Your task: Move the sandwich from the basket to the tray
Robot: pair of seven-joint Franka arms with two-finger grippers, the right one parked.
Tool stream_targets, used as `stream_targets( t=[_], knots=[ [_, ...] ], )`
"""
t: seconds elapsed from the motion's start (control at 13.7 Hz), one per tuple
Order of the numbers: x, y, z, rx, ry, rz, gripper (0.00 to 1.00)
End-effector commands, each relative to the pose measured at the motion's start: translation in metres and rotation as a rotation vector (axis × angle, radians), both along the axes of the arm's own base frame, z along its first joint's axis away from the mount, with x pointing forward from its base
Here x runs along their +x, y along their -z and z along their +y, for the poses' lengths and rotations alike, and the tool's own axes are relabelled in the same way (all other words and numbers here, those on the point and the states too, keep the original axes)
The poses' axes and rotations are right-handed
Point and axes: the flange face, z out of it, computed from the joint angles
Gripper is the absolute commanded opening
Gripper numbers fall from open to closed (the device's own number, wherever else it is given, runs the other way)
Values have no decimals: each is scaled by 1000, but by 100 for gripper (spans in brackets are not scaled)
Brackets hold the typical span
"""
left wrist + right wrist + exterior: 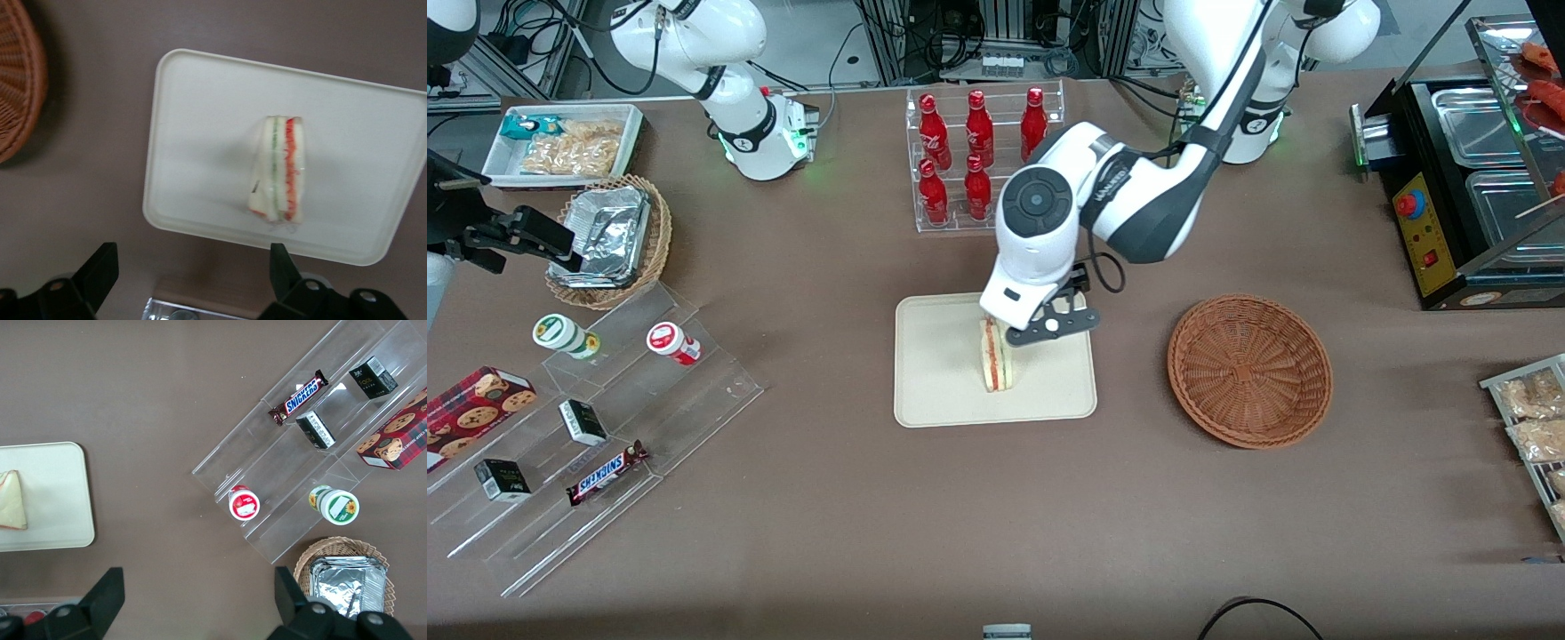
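Observation:
The sandwich (996,357) stands on its edge in the middle of the cream tray (943,391), with its red and green filling showing (280,170). My left gripper (1035,331) hovers open high above the tray, over the part of the tray farther from the front camera. In the left wrist view its black fingers (100,267) are spread wide with nothing between them, and the sandwich lies apart from them on the tray (200,133). The reddish-brown basket (1249,369) sits empty beside the tray, toward the working arm's end; its rim shows in the wrist view (17,87).
A clear rack of red bottles (978,160) stands farther from the camera than the tray. Toward the parked arm's end are an acrylic stepped shelf with snacks (596,427) and a tan basket with foil containers (609,240). A black food warmer (1467,178) stands toward the working arm's end.

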Motion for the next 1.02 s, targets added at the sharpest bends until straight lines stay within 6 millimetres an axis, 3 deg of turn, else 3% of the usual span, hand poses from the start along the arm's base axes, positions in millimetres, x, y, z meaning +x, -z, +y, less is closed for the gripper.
stream_targets(
  t=[0.0,0.58,0.73,0.95],
  knots=[
    [4,-21,38,62,-53,34,100],
    [35,-25,151,89,-31,94,100],
    [36,-30,163,76,-5,103,100],
    [39,-54,204,47,-15,103,100]
  ],
)
